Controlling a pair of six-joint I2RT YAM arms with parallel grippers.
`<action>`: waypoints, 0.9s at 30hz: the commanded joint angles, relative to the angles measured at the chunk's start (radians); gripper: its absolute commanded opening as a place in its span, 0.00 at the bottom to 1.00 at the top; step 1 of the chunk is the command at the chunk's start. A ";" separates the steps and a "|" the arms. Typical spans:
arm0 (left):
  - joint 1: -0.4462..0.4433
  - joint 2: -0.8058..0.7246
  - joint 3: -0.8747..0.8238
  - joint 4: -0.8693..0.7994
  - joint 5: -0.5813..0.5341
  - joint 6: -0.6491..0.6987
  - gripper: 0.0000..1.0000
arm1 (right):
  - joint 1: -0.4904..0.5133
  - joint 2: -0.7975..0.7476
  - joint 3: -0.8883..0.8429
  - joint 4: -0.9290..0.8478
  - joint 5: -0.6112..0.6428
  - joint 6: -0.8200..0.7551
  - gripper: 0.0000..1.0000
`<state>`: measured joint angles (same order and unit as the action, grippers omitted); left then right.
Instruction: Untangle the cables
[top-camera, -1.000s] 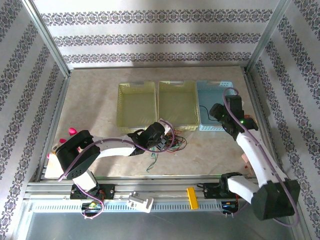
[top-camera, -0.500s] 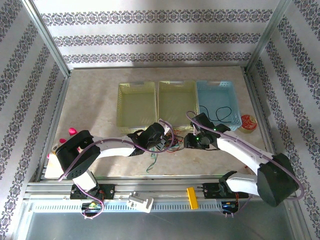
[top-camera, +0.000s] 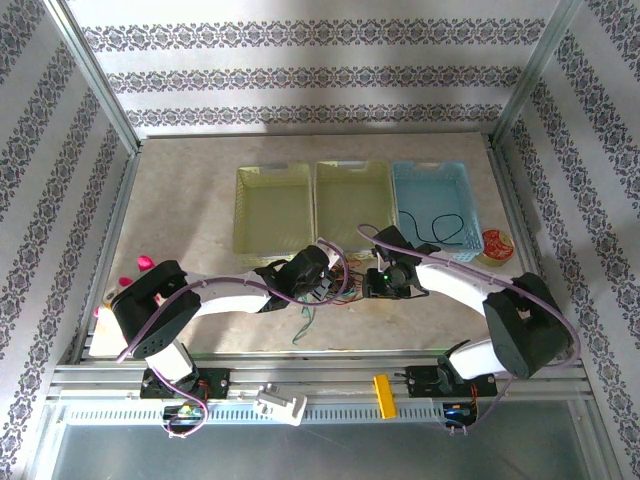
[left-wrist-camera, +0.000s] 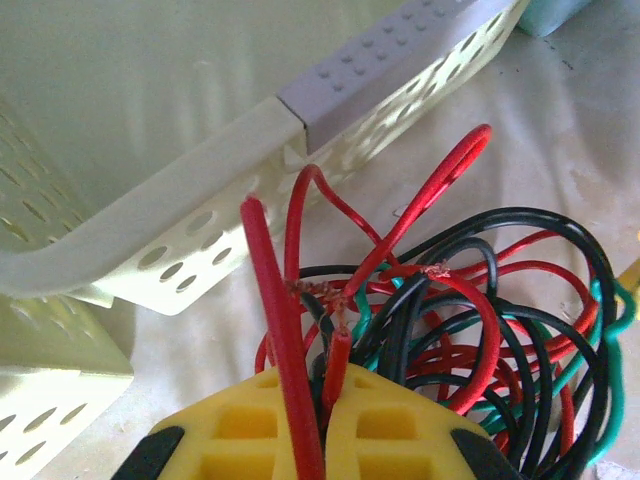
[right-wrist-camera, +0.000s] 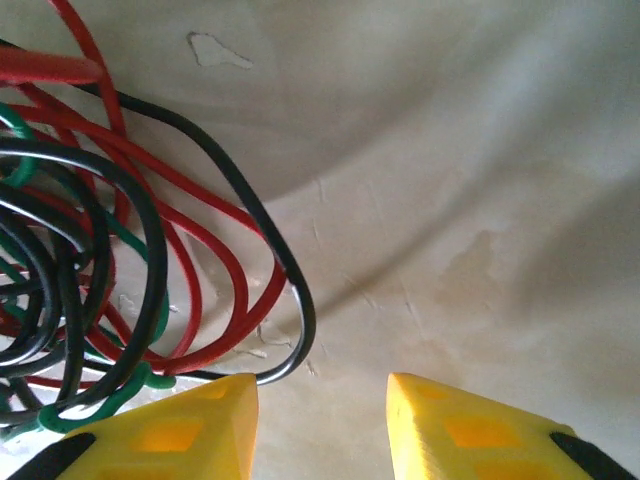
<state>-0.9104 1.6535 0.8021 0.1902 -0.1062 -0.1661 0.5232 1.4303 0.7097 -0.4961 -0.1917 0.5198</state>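
Observation:
A tangle of red, green and black cables (top-camera: 348, 273) lies on the table just in front of the middle basket. My left gripper (top-camera: 327, 285) is at its left side, and in the left wrist view its yellow fingers (left-wrist-camera: 400, 420) are shut on a red cable (left-wrist-camera: 283, 330) of the tangle (left-wrist-camera: 480, 310). My right gripper (top-camera: 373, 283) is at the tangle's right edge. In the right wrist view it stands open (right-wrist-camera: 322, 405), with a black loop (right-wrist-camera: 296, 300) and red strands (right-wrist-camera: 205, 285) just beside its left finger. Another black cable (top-camera: 440, 228) lies in the blue basket.
Two cream baskets (top-camera: 273, 170) (top-camera: 353, 166) and a blue basket (top-camera: 430, 167) stand in a row behind the tangle. A round red-and-white object (top-camera: 495, 245) sits right of the blue basket. Pink items (top-camera: 143, 262) lie at the far left. A green strand (top-camera: 303, 325) trails toward the front edge.
My right arm swung from the blue basket down and left to the tangle's right edge, leaving a black cable in that basket. The left arm stayed put.

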 joint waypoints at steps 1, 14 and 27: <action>-0.015 -0.020 -0.011 -0.021 -0.002 -0.009 0.00 | 0.026 0.034 0.032 0.049 0.026 0.000 0.39; -0.015 -0.027 -0.021 -0.032 0.019 0.000 0.00 | 0.084 0.034 0.044 0.080 0.109 -0.002 0.39; -0.015 -0.023 -0.031 -0.041 0.049 0.018 0.00 | 0.093 0.124 0.070 0.081 0.178 0.004 0.30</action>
<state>-0.9104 1.6489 0.7910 0.1867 -0.0982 -0.1616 0.5980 1.5311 0.7635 -0.4431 -0.0639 0.5213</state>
